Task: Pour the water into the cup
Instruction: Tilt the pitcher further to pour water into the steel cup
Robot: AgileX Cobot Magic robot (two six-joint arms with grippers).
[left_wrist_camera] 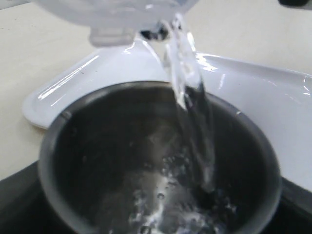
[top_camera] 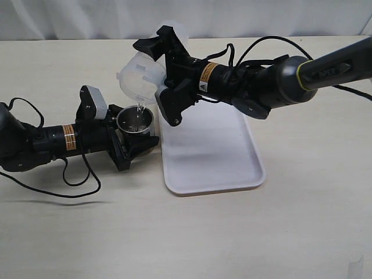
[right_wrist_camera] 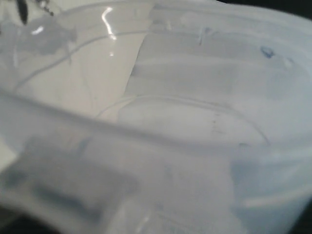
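Water (left_wrist_camera: 192, 107) is streaming from the tilted tumbler (top_camera: 139, 75) into the cup (top_camera: 135, 121), left of centre in the exterior view; tip faster or drift sideways and you will likely spill it onto the surface (top_camera: 232, 232) or the tray (top_camera: 215, 157). Your left jaws are closed around the cup, and your right jaws clamp the tumbler just above it.

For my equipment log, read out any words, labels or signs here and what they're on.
No text is legible.
Right arm sticker: orange, warning triangle, words too small.
Left arm sticker: orange, too small.
Right arm tube print: blurred.
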